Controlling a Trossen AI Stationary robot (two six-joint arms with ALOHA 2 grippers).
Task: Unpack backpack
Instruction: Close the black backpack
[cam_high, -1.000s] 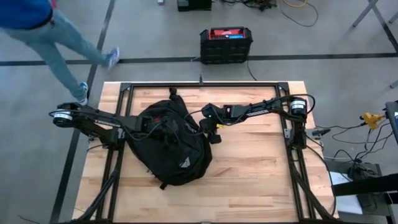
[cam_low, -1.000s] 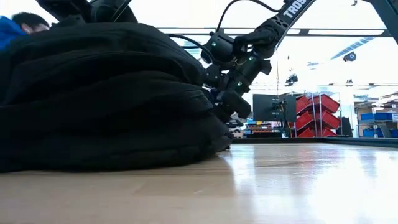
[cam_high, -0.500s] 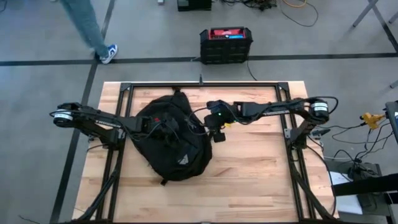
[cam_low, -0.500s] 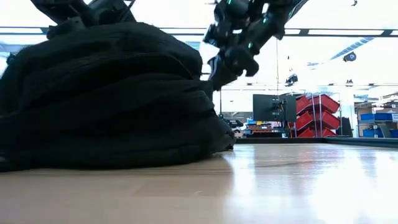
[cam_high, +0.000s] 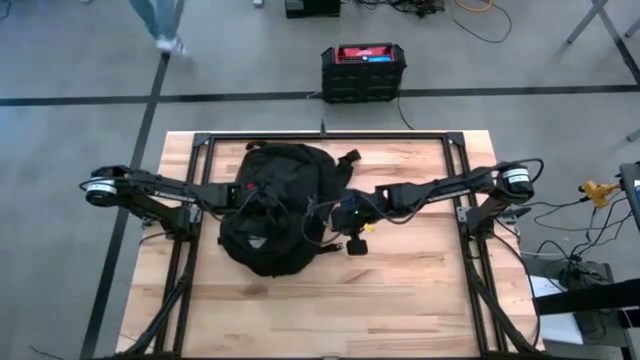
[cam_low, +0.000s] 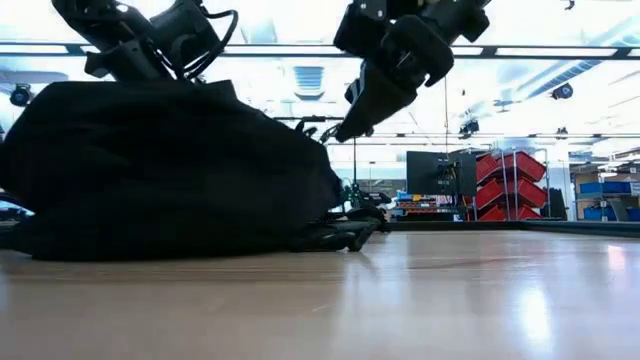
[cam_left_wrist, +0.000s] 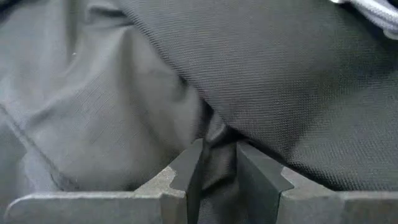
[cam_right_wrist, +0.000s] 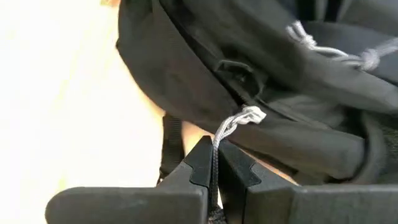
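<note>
The black backpack (cam_high: 275, 205) lies bunched at the table's left middle, its straps (cam_high: 345, 158) trailing toward the far side. In the low view the backpack (cam_low: 170, 170) rests on the table on its underside. My left gripper (cam_high: 262, 203) sits on top of the pack, shut on its fabric. My right gripper (cam_high: 325, 213) is at the pack's right side, raised above the table, shut on a grey pull cord (cam_right_wrist: 249, 115) that leads to the pack. My left gripper pinches a fold of the backpack's black fabric (cam_left_wrist: 214, 140) between its two fingers. The fold stands up between the fingers, while the pack's bulk rests on the table. My right gripper pinches the grey cord (cam_right_wrist: 217, 142) between its two fingers, just below the cord's knotted end. The cord runs along the fingers and back out of sight between them.
A black-and-red hard box (cam_high: 363, 72) stands on the floor beyond the far edge. A person's legs (cam_high: 160, 20) show at the far left. A metal frame (cam_high: 330, 135) runs round the table. Bare wood (cam_high: 410, 280) lies to the right and near side.
My right gripper has risen and gone a little toward the near edge, holding the cord. The backpack has turned and drawn together: its near end with the white logo has moved toward the far left, and the straps have come out at its far right.
</note>
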